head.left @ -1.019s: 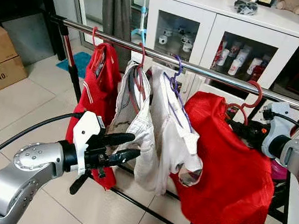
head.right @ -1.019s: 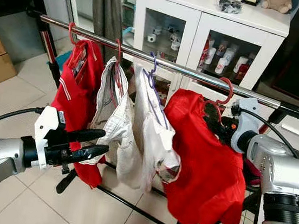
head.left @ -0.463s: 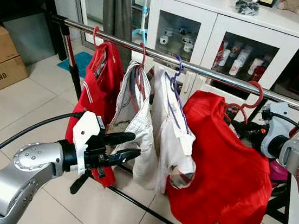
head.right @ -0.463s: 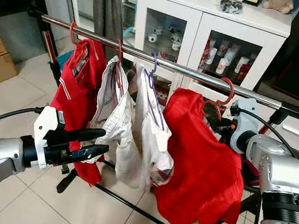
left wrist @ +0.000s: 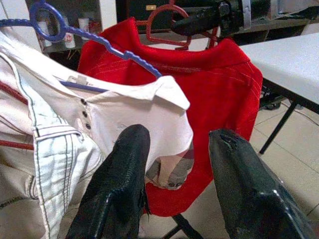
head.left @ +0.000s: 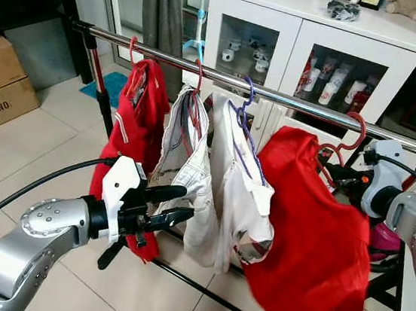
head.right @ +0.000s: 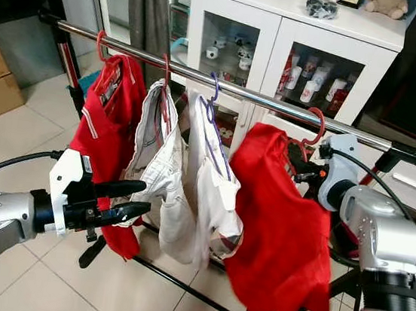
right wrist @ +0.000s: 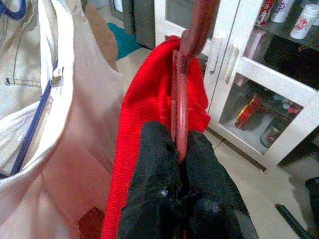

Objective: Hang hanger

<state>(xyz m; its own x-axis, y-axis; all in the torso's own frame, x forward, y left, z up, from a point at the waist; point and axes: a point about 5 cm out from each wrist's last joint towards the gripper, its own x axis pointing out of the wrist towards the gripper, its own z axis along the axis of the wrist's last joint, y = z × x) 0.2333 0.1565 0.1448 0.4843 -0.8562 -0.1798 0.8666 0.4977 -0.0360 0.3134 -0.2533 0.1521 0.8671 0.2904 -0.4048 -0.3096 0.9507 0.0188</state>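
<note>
A red hanger [head.left: 356, 128] carrying a red shirt [head.left: 313, 229] has its hook over the silver rail [head.left: 291, 99], near the rail's right end. My right gripper [head.left: 332, 173] is shut on the hanger just below the hook; in the right wrist view the fingertips [right wrist: 158, 149] pinch the hanger's red neck [right wrist: 180, 99]. My left gripper [head.left: 183, 204] is open and holds nothing. It hovers low in front of the white garments, and the left wrist view looks between its fingers [left wrist: 127, 164] at the white shirt and the red shirt [left wrist: 219, 84].
Three more garments hang left of the red shirt: a red one [head.left: 136, 131], a white-grey one [head.left: 188, 161] and a white shirt on a purple hanger [head.left: 242, 182]. A white glass-door cabinet [head.left: 314, 32] stands behind the rack. A cardboard box [head.left: 0, 88] sits far left. The rack's base bar [head.left: 206, 292] crosses the floor.
The red shirt has swung, its hem shifting left and back toward the right. My right gripper has stayed in place on the hanger. The left arm has barely moved.
</note>
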